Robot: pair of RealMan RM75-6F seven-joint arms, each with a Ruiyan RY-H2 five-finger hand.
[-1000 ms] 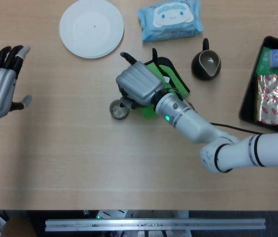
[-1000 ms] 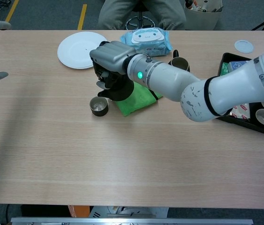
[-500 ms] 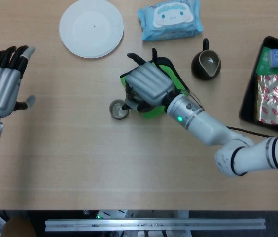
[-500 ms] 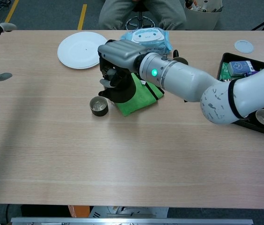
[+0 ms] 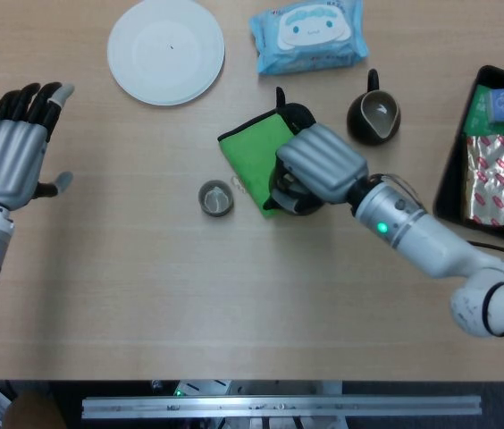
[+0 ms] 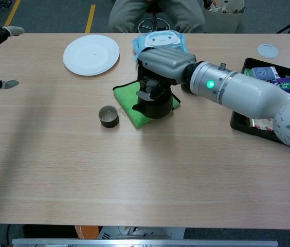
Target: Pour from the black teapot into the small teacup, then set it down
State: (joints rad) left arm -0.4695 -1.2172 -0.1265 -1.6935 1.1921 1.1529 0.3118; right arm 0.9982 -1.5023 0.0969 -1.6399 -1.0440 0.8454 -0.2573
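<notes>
My right hand (image 5: 322, 165) (image 6: 163, 63) grips the black teapot (image 5: 294, 194) (image 6: 155, 103) from above. The pot is held upright above the right part of a green cloth (image 5: 254, 150) (image 6: 129, 98), and my hand hides most of it. The small teacup (image 5: 216, 197) (image 6: 108, 116) stands on the bare table to the left of the cloth, apart from the pot. My left hand (image 5: 13, 152) hovers open at the far left, fingers spread; in the chest view only part of it shows at the left edge.
A white plate (image 5: 166, 50) (image 6: 91, 54) lies at the back left and a blue wipes pack (image 5: 309, 36) (image 6: 158, 40) at the back middle. A dark pitcher (image 5: 374, 116) stands right of the cloth. A black tray (image 5: 453, 179) (image 6: 236, 121) with packets fills the right edge.
My right hand has carried the teapot to the right, away from the teacup, and brought it upright above the green cloth. My left hand has barely shifted.
</notes>
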